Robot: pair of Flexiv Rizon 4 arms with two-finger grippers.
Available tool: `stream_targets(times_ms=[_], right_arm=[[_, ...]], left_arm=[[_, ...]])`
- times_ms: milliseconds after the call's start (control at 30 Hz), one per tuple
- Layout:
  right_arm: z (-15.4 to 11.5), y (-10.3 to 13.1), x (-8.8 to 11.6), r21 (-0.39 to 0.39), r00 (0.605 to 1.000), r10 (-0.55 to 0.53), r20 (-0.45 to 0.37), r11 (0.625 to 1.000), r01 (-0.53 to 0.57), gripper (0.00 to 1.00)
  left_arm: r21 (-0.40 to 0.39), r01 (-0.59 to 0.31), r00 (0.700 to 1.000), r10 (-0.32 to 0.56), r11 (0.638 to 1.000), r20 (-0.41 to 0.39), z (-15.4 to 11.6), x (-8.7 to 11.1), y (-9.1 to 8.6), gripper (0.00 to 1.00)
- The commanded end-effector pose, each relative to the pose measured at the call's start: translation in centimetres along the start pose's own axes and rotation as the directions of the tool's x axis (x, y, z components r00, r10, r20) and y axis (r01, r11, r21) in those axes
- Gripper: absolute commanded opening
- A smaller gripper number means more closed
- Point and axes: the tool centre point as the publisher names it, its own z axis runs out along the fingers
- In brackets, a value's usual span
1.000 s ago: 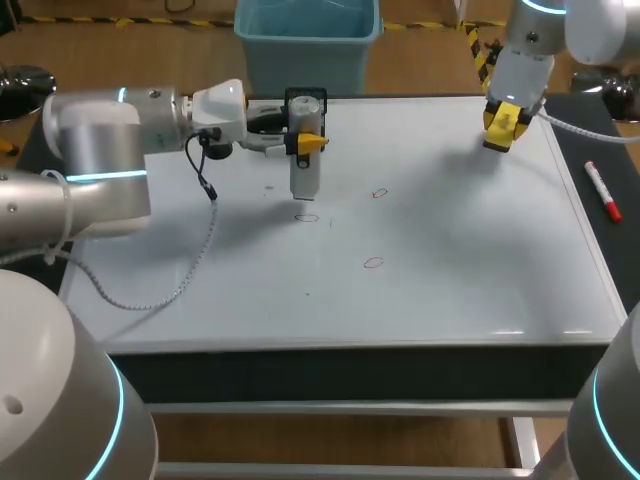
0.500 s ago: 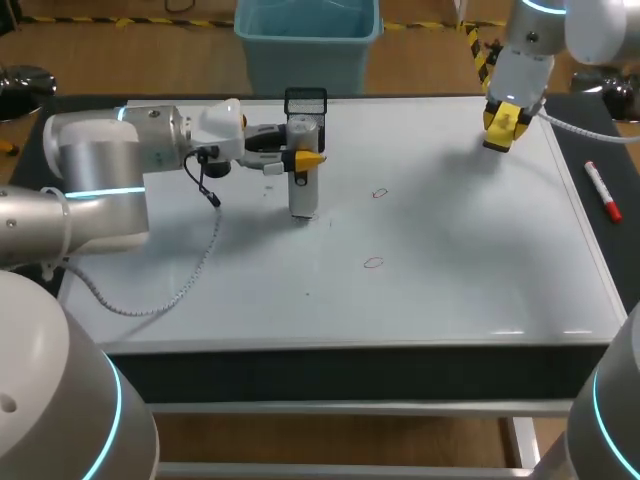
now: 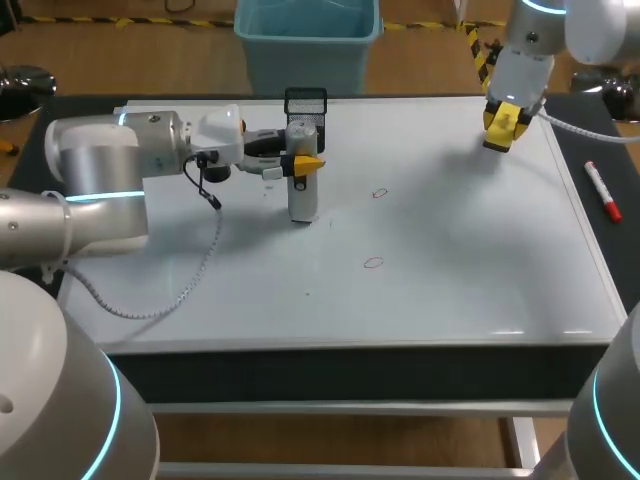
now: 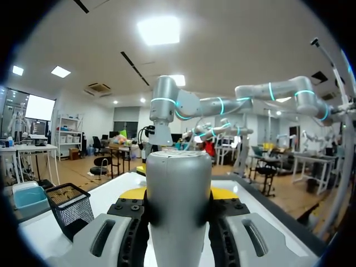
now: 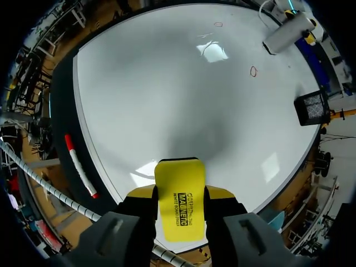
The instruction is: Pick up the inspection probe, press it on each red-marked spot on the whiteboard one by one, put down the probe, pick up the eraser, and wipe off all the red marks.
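Evidently mid-inspection, somewhere in the pressing stage. At left, holds the inspection probe (image 3: 303,190) upright in the left gripper (image 3: 303,158), fingers clamped on its grey barrel from both sides, yellow tips showing either side of it in the wrist view. Sets the probe's lower end down at the whiteboard (image 3: 450,310), toward the far left of the board and just in front of a black mesh basket (image 3: 305,101) at the far edge. Hides whatever lies under the tip, so cannot say whether a mark sits there. Toward the middle, shows two small red marks (image 3: 379,193), one right of the probe and one nearer the front edge, both uncovered, unwiped and apart from the probe. Offers no trace of which spots count as pressed. At right, holds the right gripper (image 3: 503,122) above the board's far right corner, fingers closed on the yellow eraser (image 5: 179,200), clear of the surface. Further right, off the board, leaves a red-tipped marker (image 3: 603,190) lying just past its right edge. Judged from all this, has the probe picked up and the eraser in hand ahead of its turn; has yet to finish the pressing, put the probe down and wipe away every red mark.
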Motion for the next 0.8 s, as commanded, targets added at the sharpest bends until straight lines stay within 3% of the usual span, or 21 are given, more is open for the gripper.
stream_targets(times_ms=[33, 500, 633, 800], right_arm=[[-0.1, 0.0, 0.1, 0.002, 1.0, -0.002, -0.002, 1.0, 0.002, 0.0], [-0.1, 0.0, 0.1, 0.002, 1.0, -0.002, -0.002, 1.0, 0.002, 0.0], [-0.1, 0.0, 0.1, 0.002, 1.0, -0.002, -0.002, 1.0, 0.002, 0.0], [-0.1, 0.0, 0.1, 0.002, 1.0, -0.002, -0.002, 1.0, 0.002, 0.0]], left_arm=[[0.001, 0.002, 1.0, -0.002, 1.0, -0.005, 0.0, -0.3, 0.2, 0.0], [0.002, 0.002, 1.0, -0.002, 1.0, -0.009, 0.0, -0.4, 0.2, 0.0], [0.048, -0.01, 1.0, 0.008, 0.999, 0.028, -0.7, -0.5, -0.8, 0.0], [0.049, -0.047, 0.997, 0.044, 0.998, 0.059, -2.2, -1.7, -2.6, 0.0]])
